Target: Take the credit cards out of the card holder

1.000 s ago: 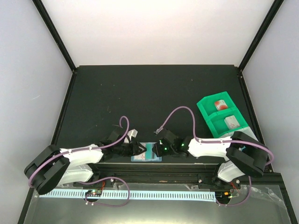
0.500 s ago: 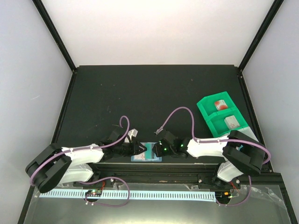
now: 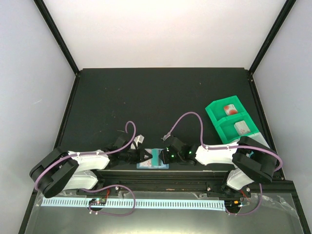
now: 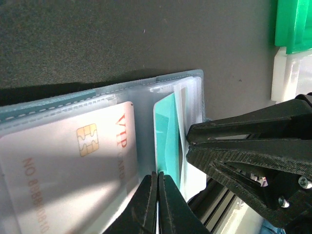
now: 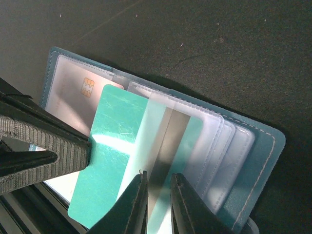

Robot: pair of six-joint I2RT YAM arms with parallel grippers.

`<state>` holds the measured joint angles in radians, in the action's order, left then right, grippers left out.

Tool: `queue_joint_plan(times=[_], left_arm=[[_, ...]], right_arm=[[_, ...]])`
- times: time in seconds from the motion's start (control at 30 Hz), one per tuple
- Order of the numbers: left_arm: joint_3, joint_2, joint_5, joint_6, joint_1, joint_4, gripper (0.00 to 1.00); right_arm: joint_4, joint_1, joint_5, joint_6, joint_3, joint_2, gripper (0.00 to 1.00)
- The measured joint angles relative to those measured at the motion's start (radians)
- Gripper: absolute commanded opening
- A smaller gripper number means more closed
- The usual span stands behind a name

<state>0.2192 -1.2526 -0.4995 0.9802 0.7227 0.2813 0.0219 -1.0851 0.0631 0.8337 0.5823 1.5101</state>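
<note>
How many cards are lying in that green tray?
2. In the green tray, a white card with a red blotch lies in the far compartment and a pale grey card in the near one. Others may be hidden underneath.

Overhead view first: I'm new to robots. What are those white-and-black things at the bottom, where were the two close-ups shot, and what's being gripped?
They are two robot arms bolted to a black table, seen from above. The close-ups come from a camera on each wrist. Between the arms lies a light-blue card holder. The right pincer is still part open at its clear sleeve; the left pincer pinches a teal card. A chip card sits in the holder; two cards lie in the green tray.
</note>
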Motion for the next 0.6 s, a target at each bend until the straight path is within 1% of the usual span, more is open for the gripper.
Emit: queue_joint_plan(times=[0.2,0.27,0.3,0.43,0.47,0.5,0.53,0.6], left_arm=[[0.0,0.0,-0.003,0.003,0.0,0.012,0.02],[-0.003,0.0,-0.004,0.005,0.0,0.018,0.1],[-0.006,0.0,-0.005,0.005,0.0,0.023,0.12],[-0.007,-0.012,-0.025,0.02,0.0,0.049,0.15],[-0.007,-0.02,-0.03,0.023,0.0,0.057,0.12],[-0.007,-0.033,-0.037,0.026,0.002,0.067,0.05],[-0.007,-0.042,-0.042,0.031,0.002,0.071,0.02],[-0.007,-0.05,-0.05,0.037,0.003,0.076,0.02]], right_arm=[[0.001,0.0,-0.001,0.002,-0.002,0.0,0.15],[0.002,0.0,-0.001,0.002,-0.002,0.0,0.16],[0.002,0.0,-0.001,0.002,-0.002,0.0,0.16],[0.005,0.0,-0.001,0.003,-0.003,0.0,0.16],[0.005,0.0,-0.001,0.003,-0.003,0.0,0.16],[0.006,0.0,-0.002,0.003,-0.003,0.0,0.16],[0.007,0.0,-0.002,0.003,-0.004,0.0,0.16],[0.009,0.0,-0.002,0.003,-0.005,0.0,0.16]])
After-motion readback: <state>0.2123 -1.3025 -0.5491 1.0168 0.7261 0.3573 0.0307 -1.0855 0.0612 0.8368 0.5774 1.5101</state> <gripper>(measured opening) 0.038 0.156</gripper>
